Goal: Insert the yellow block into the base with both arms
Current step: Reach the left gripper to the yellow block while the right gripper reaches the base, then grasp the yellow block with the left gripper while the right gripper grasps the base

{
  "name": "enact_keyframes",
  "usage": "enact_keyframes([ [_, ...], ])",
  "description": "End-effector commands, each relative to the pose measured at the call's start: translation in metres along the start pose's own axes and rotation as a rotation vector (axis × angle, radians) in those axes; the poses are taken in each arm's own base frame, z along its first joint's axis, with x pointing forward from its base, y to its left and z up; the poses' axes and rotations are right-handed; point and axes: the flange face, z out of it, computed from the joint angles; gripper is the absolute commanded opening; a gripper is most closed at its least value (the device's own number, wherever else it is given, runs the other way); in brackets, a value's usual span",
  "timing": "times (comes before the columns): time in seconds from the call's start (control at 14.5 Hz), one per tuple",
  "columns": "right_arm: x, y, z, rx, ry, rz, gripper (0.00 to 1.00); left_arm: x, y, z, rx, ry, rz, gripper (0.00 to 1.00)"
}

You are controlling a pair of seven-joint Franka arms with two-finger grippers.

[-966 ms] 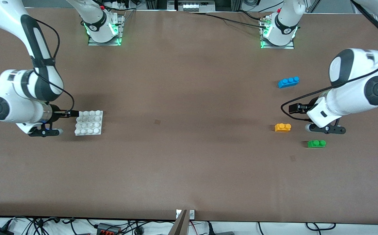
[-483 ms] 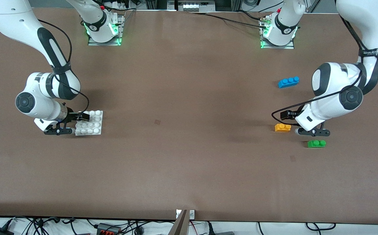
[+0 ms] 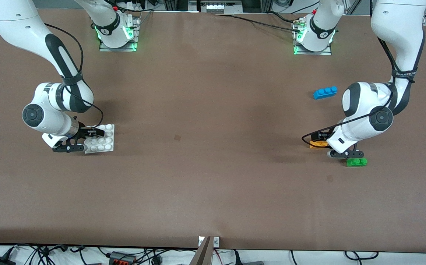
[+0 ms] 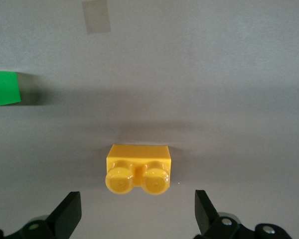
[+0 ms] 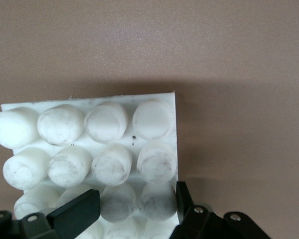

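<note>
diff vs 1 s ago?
Left gripper moved in over the yellow block, fingers open on both sides of it. Right gripper slid onto the base edge and is closing on it, nudging it slightly. Blue brick and green brick unmoved.

You have two white jointed arms [image 3: 367, 117] with black joint bands; black cables loop along each. Black two-finger grippers; green-lit bases.
</note>
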Motion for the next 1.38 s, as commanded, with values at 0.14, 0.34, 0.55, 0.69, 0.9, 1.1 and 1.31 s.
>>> enact_keyframes([
  [0.14,-0.003,0.001,0.005,0.009,0.005,-0.007,0.61,0.003,-0.002,0.013,0.006,0.015,-0.005,1.0],
  [0.34,-0.004,-0.038,0.018,0.038,-0.024,-0.053,0.62,0.002,-0.002,0.022,0.008,0.002,-0.002,1.0],
  [0.55,0.002,-0.072,0.023,0.063,-0.025,-0.099,0.62,0.002,-0.002,0.032,0.012,-0.011,0.004,1.0],
  [0.69,0.002,-0.109,0.019,0.088,-0.02,-0.092,0.62,0.003,-0.001,0.034,0.011,-0.006,0.007,1.0],
  [0.9,0.005,-0.186,0.014,0.119,-0.013,-0.065,0.63,0.003,0.0,0.04,0.013,-0.012,0.009,1.0],
  [1.1,0.007,-0.263,0.018,0.126,-0.004,-0.023,0.64,0.005,0.001,0.04,0.013,-0.009,0.012,1.0],
  [1.31,0.003,-0.329,0.023,0.134,-0.001,0.035,0.64,0.005,0.006,0.041,0.013,-0.011,0.021,1.0],
])
